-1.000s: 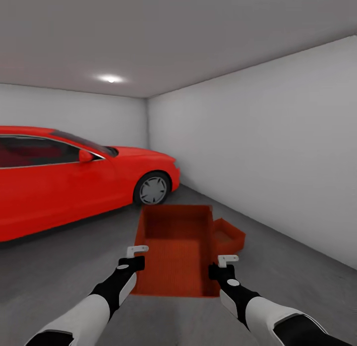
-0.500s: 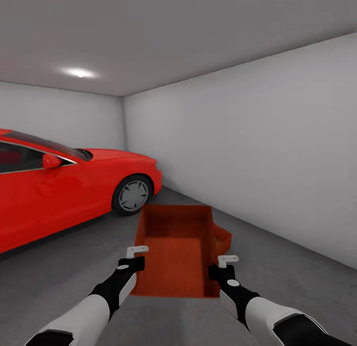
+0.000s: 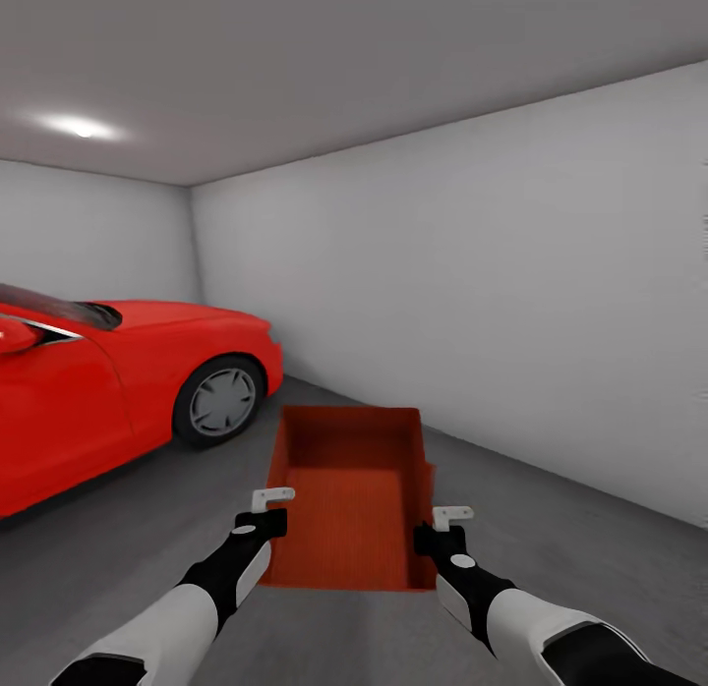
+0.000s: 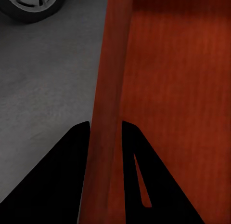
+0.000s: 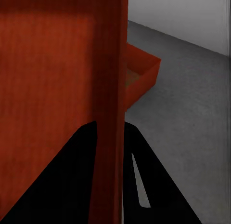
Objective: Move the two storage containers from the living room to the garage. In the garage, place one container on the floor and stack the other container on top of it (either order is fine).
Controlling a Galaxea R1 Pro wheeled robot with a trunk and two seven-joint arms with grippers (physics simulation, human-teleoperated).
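**Head view: carried bin swings over the one on the garage floor**

Head view. Both arms hold one storage container [image 3: 346, 499] out in front, the left gripper [image 3: 264, 509] at its left wall and the right gripper [image 3: 444, 527] at its right wall, near the corners closest to the robot. Compared with a second ago the whole scene has slid leftward: the red car [image 3: 118, 391] has drifted toward the picture's left edge and the grey wall [image 3: 511, 303] takes up more of the frame, so the camera has turned right. The second container, then plainly visible beside the carried bin's right wall, is now almost fully covered by it. I judge the carried bin is being lined up above it for stacking.

Left wrist view. The left gripper's jaws are nearly shut, one finger [image 4: 65, 178] outside and one inside the container's thin left wall, clamping it. Dark concrete floor [image 4: 48, 84] lies below, a car wheel [image 4: 31, 5] beyond.

Right wrist view. The right gripper's jaws pinch the right wall likewise, narrowly parted by the wall's thickness. Past that wall the second container [image 5: 142, 74] rests on the floor, lower and just beside the carried bin.
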